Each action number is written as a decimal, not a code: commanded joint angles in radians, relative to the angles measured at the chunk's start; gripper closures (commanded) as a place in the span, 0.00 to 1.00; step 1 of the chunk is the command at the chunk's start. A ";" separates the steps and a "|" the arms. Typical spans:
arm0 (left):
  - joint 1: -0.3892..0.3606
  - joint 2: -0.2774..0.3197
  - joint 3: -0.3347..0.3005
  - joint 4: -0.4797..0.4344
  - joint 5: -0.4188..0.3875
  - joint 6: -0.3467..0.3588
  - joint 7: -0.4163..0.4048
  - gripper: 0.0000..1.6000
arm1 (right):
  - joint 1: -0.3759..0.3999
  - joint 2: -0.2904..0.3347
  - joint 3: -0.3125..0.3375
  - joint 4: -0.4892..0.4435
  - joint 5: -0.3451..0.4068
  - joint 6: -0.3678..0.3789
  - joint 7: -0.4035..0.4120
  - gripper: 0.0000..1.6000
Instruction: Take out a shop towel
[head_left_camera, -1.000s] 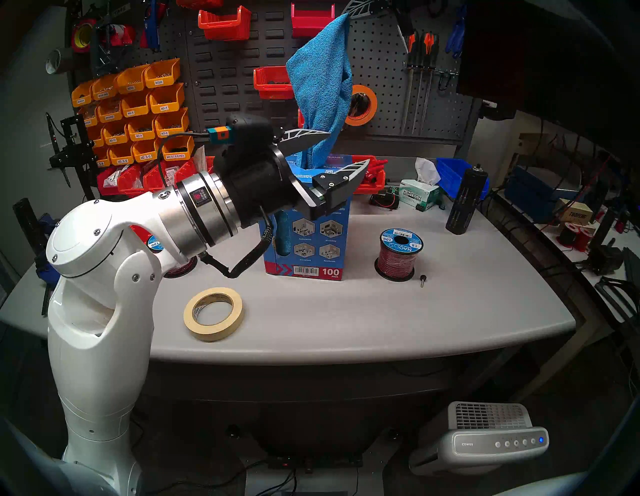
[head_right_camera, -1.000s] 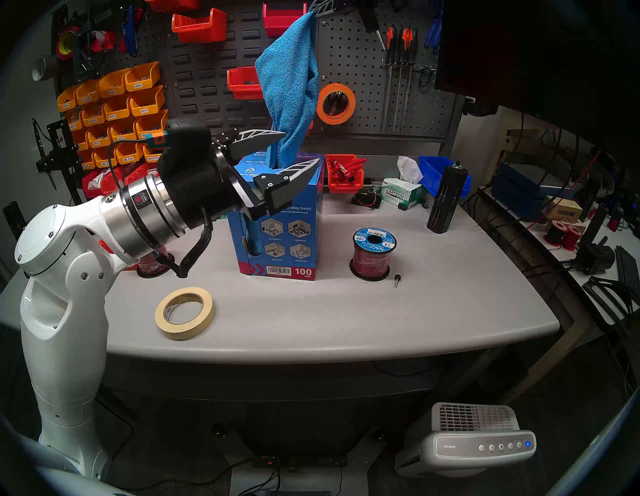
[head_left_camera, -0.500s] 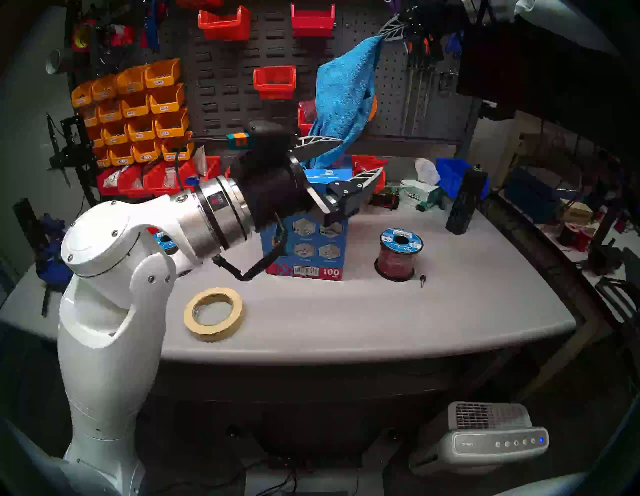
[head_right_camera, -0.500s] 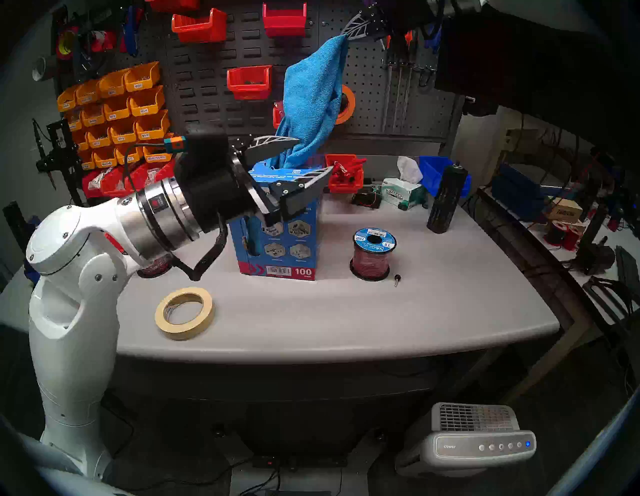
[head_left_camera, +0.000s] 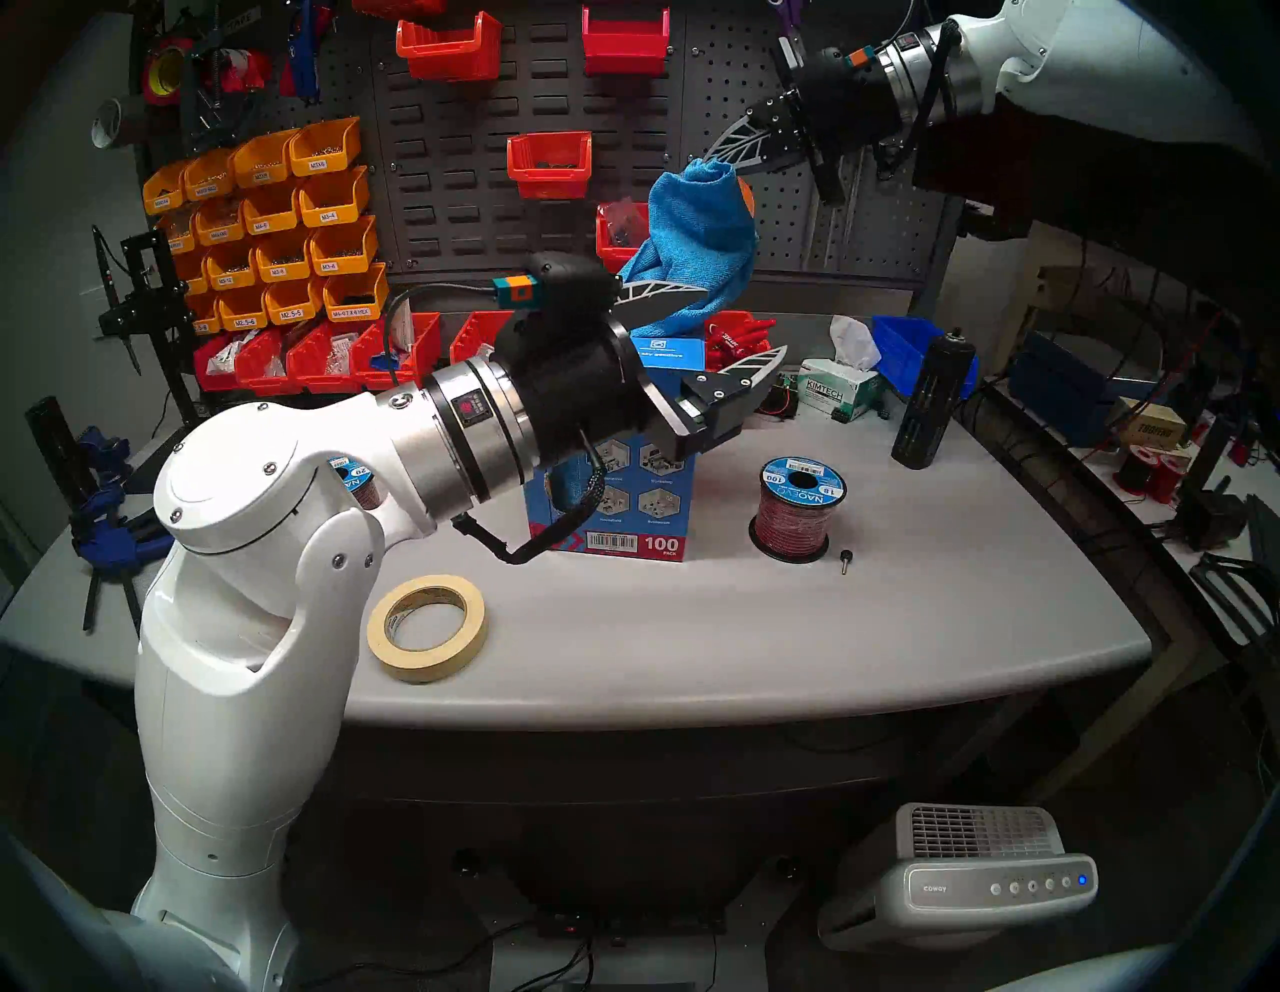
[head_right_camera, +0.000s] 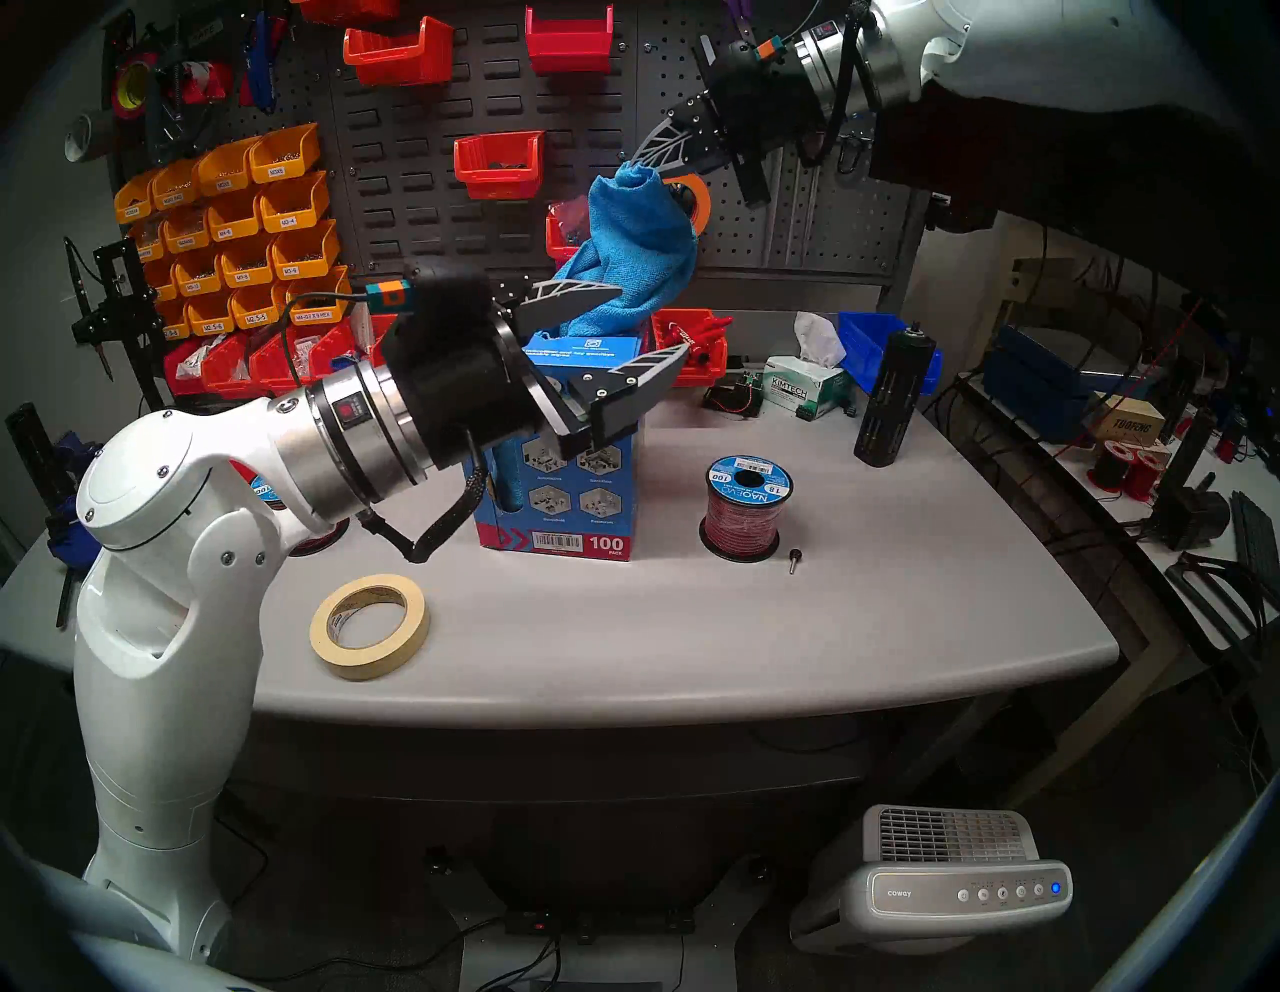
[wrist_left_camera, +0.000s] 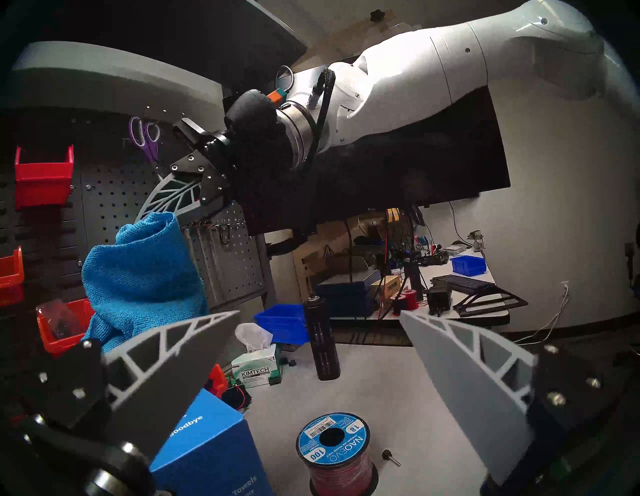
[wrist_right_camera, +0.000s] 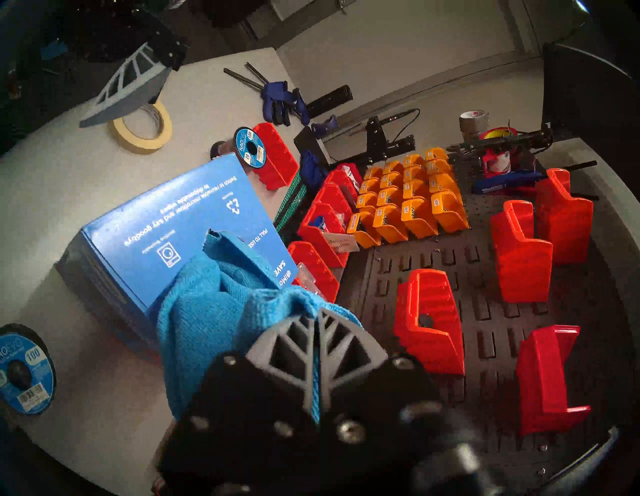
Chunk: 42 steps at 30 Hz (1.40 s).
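Now shop towel (head_left_camera: 699, 235) hangs over blue carton (head_left_camera: 623, 499), R pincer (head_left_camera: 720, 158) clamped.

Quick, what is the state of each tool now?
Left tool: open, holding nothing.
Right tool: shut on the blue towel.

The grey workbench (head_left_camera: 762, 644) is carrying the blue carton (head_left_camera: 623, 512) upright near its middle, with the red wire spool (head_left_camera: 796, 509) standing just to its right and a small black screw (head_left_camera: 845, 558) lying beside that. The masking tape roll (head_left_camera: 426, 627) is lying flat toward the front edge, while the Kimtech tissue box (head_left_camera: 834, 395) and a black cylinder (head_left_camera: 928, 405) are sitting at the back right.
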 joint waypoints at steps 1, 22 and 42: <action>-0.036 -0.014 0.003 -0.003 0.011 -0.021 0.011 0.00 | 0.005 0.062 -0.002 -0.068 -0.013 0.002 0.103 1.00; -0.047 -0.021 0.044 0.019 0.073 -0.036 0.041 0.00 | 0.063 0.205 -0.033 -0.228 -0.099 0.002 0.095 1.00; -0.039 -0.025 0.051 0.024 0.114 -0.044 0.059 0.00 | -0.010 0.339 0.010 -0.301 -0.086 0.002 0.056 1.00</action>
